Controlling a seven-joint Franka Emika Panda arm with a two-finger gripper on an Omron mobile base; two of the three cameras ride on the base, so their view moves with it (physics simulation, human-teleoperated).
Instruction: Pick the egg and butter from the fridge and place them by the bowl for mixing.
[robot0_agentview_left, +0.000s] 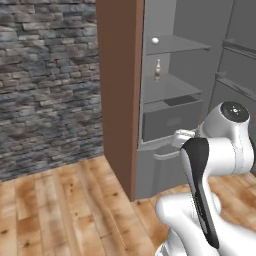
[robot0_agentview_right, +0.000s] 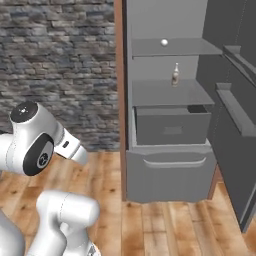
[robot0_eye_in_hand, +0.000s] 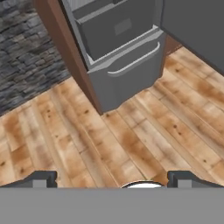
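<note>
**Open fridge, egg on upper shelf**

Small white round egg (robot0_agentview_left: 155, 40) resting on upper shelf of tall grey open fridge (robot0_agentview_right: 170, 175). Small pale bottle (robot0_agentview_right: 175, 75) standing one shelf below egg. Boxy grey drawer (robot0_eye_in_hand: 118, 30) pushed in beneath. Dark fingers (robot0_eye_in_hand: 41, 178) spread wide apart, empty, above wooden plank floor (robot0_eye_in_hand: 144, 131) before fridge.

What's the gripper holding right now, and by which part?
Nothing. In the hand view the gripper stands wide open over bare wood floor, nothing between its fingertips. The egg sits on the fridge's upper shelf.
</note>
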